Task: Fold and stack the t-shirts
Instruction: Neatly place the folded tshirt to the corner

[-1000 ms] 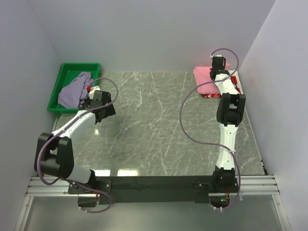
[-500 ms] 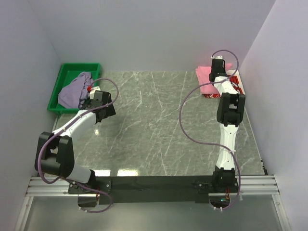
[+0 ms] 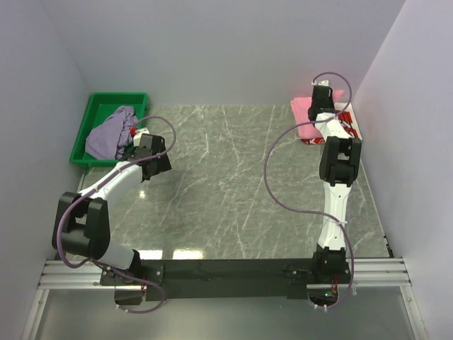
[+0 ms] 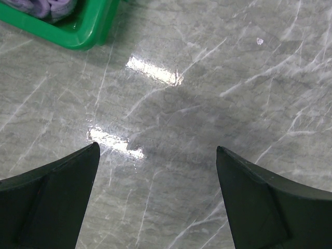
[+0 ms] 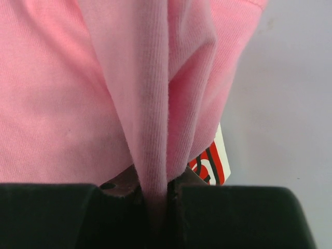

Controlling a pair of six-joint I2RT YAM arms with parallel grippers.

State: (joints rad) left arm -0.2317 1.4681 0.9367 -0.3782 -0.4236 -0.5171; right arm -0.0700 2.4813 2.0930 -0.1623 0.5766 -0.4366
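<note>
The right claw [image 5: 155,193] is clenching a thin pinched ridge of the pink t-shirt [image 5: 57,98] at the far right corner of the table [image 3: 226,184]. There the shirt is lying over the white t-shirt with the red print [image 5: 210,165]. Because the grip is taking so little cloth, the soft knit could be slipping free under any pull. A pull could also be dragging the white shirt beneath askew and spoiling the stack. The wall [image 3: 410,106] is standing close beside, leaving little room.

The left claw [image 4: 156,151] is hanging wide open over bare table, grasping nothing, near the green tray [image 4: 78,39] where the lavender-grey t-shirt [image 3: 110,133] is lying crumpled.

The pink cotton is showing a fine knit grain and draping in soft, rounded folds. The table is looking glossy, grey stone-patterned with white veins, and is throwing glare. The tray is looking like hard, smooth plastic with a raised rim.
</note>
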